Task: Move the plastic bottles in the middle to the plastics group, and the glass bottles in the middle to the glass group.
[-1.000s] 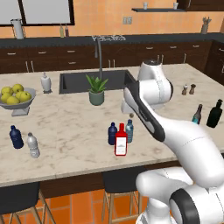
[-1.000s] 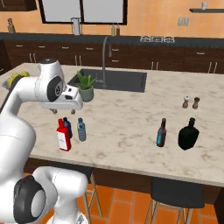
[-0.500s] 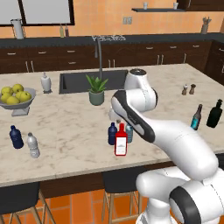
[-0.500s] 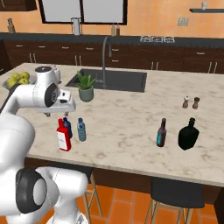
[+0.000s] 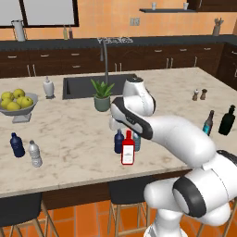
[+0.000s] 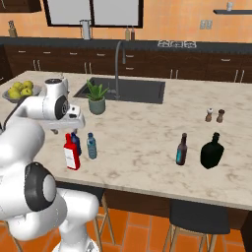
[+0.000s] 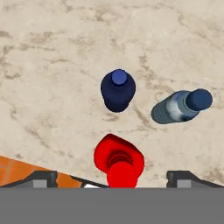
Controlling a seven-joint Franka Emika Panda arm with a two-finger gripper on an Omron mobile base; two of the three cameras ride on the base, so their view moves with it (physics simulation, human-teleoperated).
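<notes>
Three bottles stand together at the counter's front edge: a dark navy plastic bottle (image 5: 119, 141), a pale teal plastic bottle (image 5: 137, 141) and a red glass bottle (image 5: 127, 149) with a white label. My gripper (image 5: 113, 125) hangs open just above them, holding nothing. In the hand view I look straight down on the navy bottle (image 7: 118, 91), the teal bottle (image 7: 179, 106) and the red bottle (image 7: 119, 162), and the red one's neck lies between my gripper's (image 7: 114, 179) tips. The plastics group, a navy bottle (image 5: 17, 145) and a clear bottle (image 5: 34, 153), stands far left. The glass group's dark green-black bottle (image 5: 227, 120) stands far right.
A brown bottle with a teal label (image 5: 208, 122) stands beside the dark one. Salt and pepper shakers (image 5: 199, 94) sit behind them. A fruit bowl (image 5: 14, 102), a soap dispenser (image 5: 48, 87), a potted plant (image 5: 102, 95) and the sink (image 5: 88, 85) lie further back. Stools stand under the counter edge.
The arm has shifted a little left and down, bringing the hand from just behind to just above the three bottles. The bottles have not moved.
</notes>
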